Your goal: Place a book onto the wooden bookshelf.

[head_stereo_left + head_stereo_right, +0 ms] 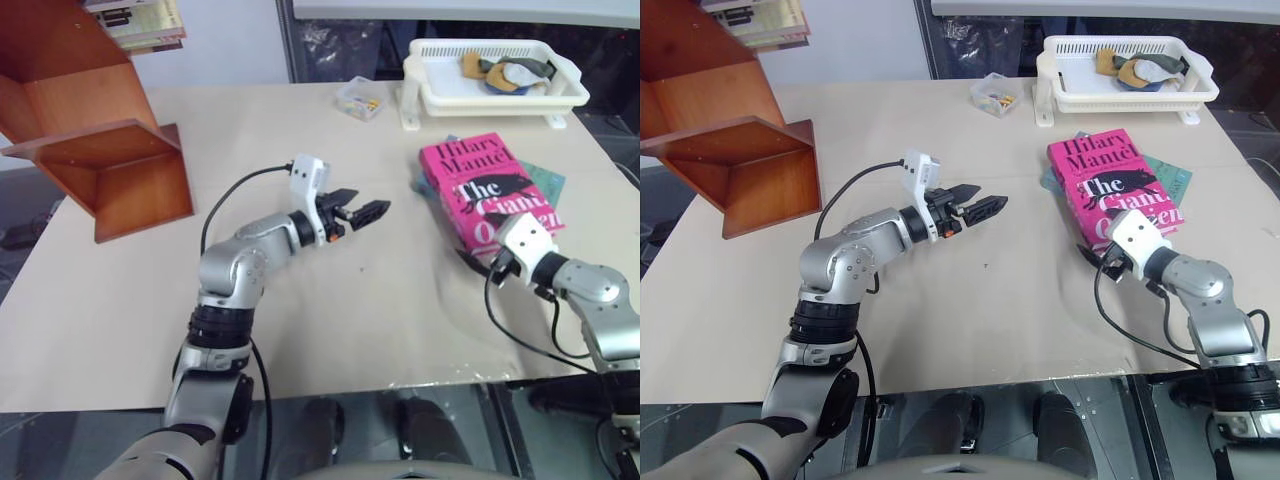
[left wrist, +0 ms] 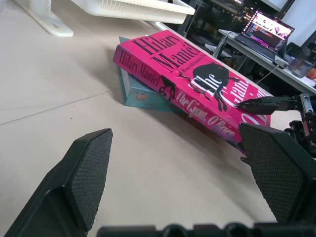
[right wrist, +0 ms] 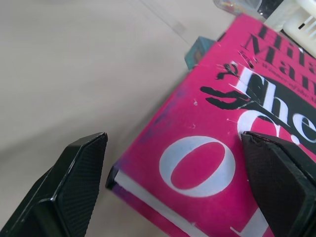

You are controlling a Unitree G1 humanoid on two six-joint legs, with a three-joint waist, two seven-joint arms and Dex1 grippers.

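Nothing placed yet: the book [image 1: 485,192] lies on the surface at my right, atop a teal book [image 1: 545,180]. My right gripper [image 3: 173,177] straddles its corner, fingers spread; left gripper [image 1: 362,211] spread, empty. The wooden bookshelf [image 1: 95,140] is well apart.

The thick pink book [image 1: 484,193] lies on the beige table [image 1: 330,330], right side, on top of a thinner teal book [image 1: 545,180]. White plastic basket tray [image 1: 495,85] sits behind them, reddish-brown wooden bookshelf [image 1: 95,140] far left.
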